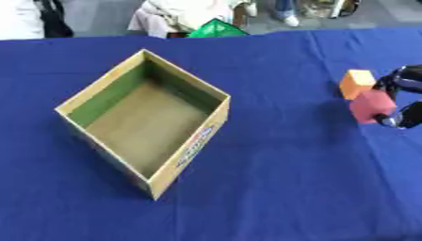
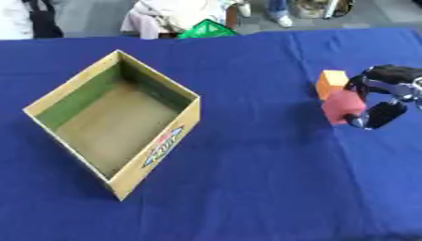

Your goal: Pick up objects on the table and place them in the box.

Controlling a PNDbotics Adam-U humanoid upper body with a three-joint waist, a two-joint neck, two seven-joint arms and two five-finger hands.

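The only marking is a printed label on the near outer side of the cardboard box (image 2: 157, 148) — a slanted strip in blue and red on a white ground. Its letters are too blurred to read, so no word, brand or number can be made out — on the box or anywhere else.

Light is even and fairly bright — soft, from overhead. The box (image 2: 124, 117) throws only a faint shadow on the blue table (image 1: 272, 188) beside its near corner, its inner walls slightly darker. No glare. Both views are soft throughout, edges smeared — the right hand (image 2: 387, 96) blurs most.
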